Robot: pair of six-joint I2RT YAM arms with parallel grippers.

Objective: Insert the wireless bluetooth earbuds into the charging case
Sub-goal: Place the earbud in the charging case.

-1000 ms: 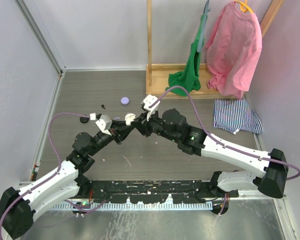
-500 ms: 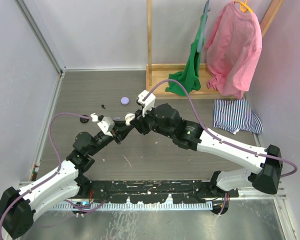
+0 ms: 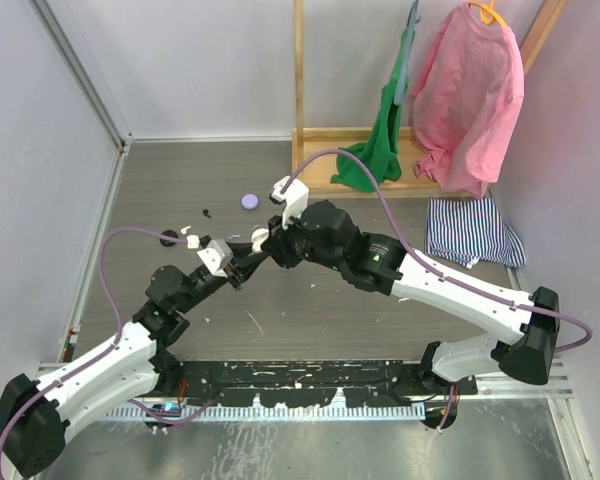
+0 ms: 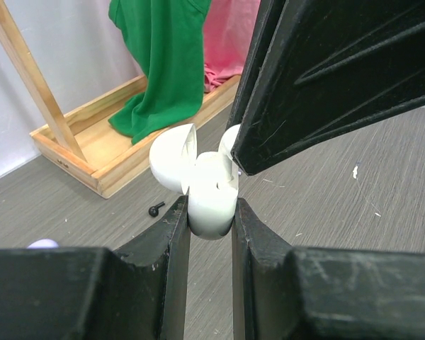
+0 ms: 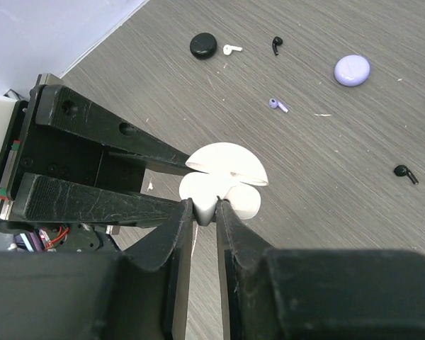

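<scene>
My left gripper (image 4: 211, 210) is shut on an open white charging case (image 4: 211, 200), its lid (image 4: 173, 156) tipped back to the left. My right gripper (image 5: 205, 206) is shut on a white earbud (image 5: 207, 203) and holds it at the case's open top (image 5: 245, 201). In the top view both grippers meet at the case (image 3: 259, 237), above the floor. Loose on the floor lie a white earbud (image 5: 231, 49), a lilac earbud (image 5: 276, 105) and two black earbuds (image 5: 276, 44) (image 5: 406, 172).
A black round case (image 5: 203, 45) and a lilac round case (image 5: 352, 69) lie on the floor behind the grippers. A wooden rack base (image 3: 375, 160) with green and pink garments stands at the back right. A striped cloth (image 3: 470, 232) lies right.
My right arm has turned slightly at the white case held by the left gripper. The left gripper has turned slightly. Both stay shut.
</scene>
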